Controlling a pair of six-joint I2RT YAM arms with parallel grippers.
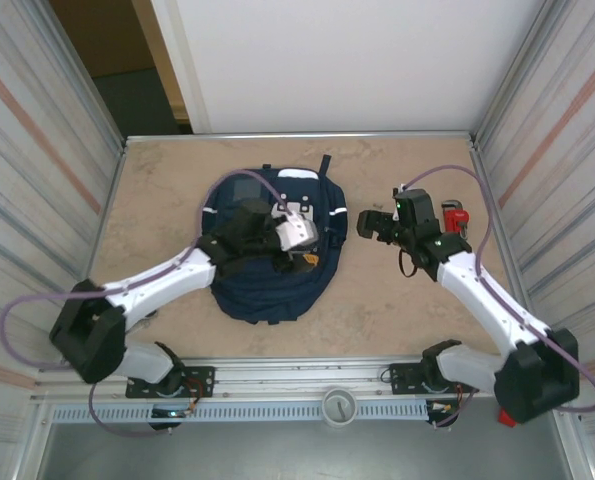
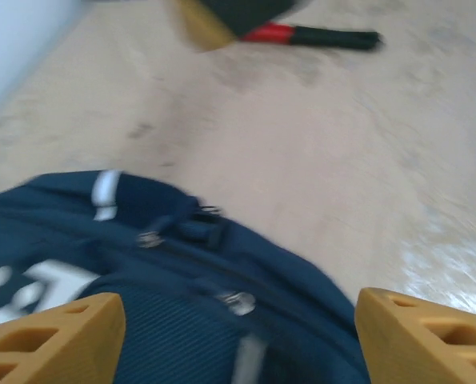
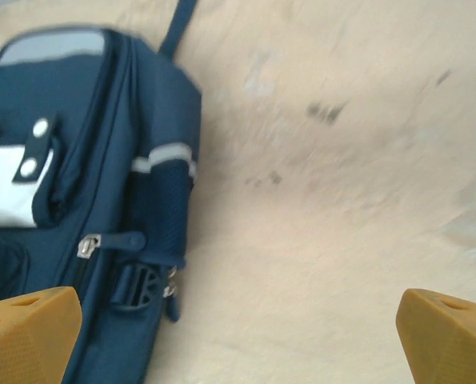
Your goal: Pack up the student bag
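**Operator:** Report the position of the backpack (image 1: pixel 269 290).

**Technician:** The backpack lies flat on the table (image 1: pixel 397 310), front side up, left of centre. Its carry strap (image 1: pixel 325 165) points toward the far edge. It is navy blue with white patches and a thin light stripe (image 3: pixel 164 156) across one side pocket.

**Operator:** State of the left gripper (image 2: pixel 238 342)?

**Technician:** Jaws apart. The two yellow fingers (image 2: pixel 54 336) stand wide at the lower corners of the left wrist view, with nothing between them. Blue fabric and a metal zipper pull (image 2: pixel 236 302) lie under the gap. In the top view the left arm reaches across the backpack and the gripper hangs above its middle. Contact with the fabric cannot be determined; the wrist view is blurred.

**Operator:** State of the right gripper (image 3: pixel 238 332)?

**Technician:** Jaws apart, at full spread, holding nothing. In the top view it sits just beside the right edge of the backpack, over bare table. The right wrist view shows that edge on its left side: a white patch with two snaps (image 3: pixel 14 180), a zipper pull, and a black buckle (image 3: pixel 138 286).

**Operator:** Other items?

**Technician:** A red and black object (image 2: pixel 310 35) lies on the table beyond the backpack, near the right arm. It is too blurred to identify.
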